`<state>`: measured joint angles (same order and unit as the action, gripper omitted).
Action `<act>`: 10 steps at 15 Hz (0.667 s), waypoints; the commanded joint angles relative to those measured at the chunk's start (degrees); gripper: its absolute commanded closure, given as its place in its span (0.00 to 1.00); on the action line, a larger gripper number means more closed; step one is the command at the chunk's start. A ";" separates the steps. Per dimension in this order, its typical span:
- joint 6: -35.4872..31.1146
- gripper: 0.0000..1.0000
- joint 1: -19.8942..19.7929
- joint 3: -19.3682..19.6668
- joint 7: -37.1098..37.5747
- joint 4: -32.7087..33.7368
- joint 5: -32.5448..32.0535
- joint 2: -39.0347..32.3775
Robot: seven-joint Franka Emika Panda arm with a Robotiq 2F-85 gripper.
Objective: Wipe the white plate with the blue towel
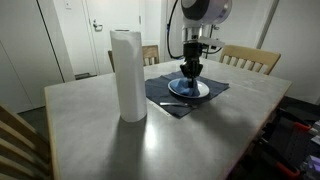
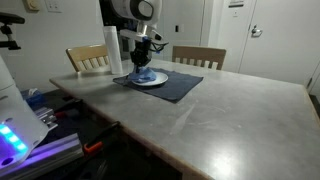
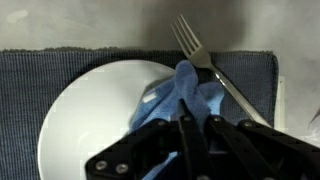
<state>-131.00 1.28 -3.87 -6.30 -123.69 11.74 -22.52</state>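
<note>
Gripper (image 3: 195, 128) fingers are pressed together, and they pinch the blue towel (image 3: 186, 92). I count one towel. It sits bunched up on the right half of the white plate (image 3: 90, 115) and pokes out past the fingers in the wrist view. I count one plate, round and shiny. It lies on one dark placemat (image 3: 30, 85). One fork (image 3: 192, 42) lies on the mat just beside the plate, with its prongs pointing away from the gripper. The gripper hides the near part of the plate and the end of the fork's handle. In both exterior views the arm stands over the plate, and the towel is a bunched blue cloth under it, plain to see. The mat rests on one grey table (image 1: 200, 140). One tall white paper roll (image 1: 127, 75) stands upright on the table, apart from the mat. Two wooden chairs (image 1: 250, 58) stand at the far side. A third chair (image 1: 15, 140) is cut off at the corner.
</note>
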 commanded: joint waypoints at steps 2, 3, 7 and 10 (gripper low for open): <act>-3.04 0.98 0.92 1.60 7.18 -0.33 -2.09 -1.59; -3.29 0.98 1.22 2.02 9.01 -0.26 -3.10 -1.77; -2.57 0.98 1.78 3.47 14.26 0.23 -6.77 -2.29; -2.14 0.98 1.88 4.35 16.64 0.57 -8.33 -2.65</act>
<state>-132.71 2.35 -0.94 7.92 -123.64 5.39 -24.44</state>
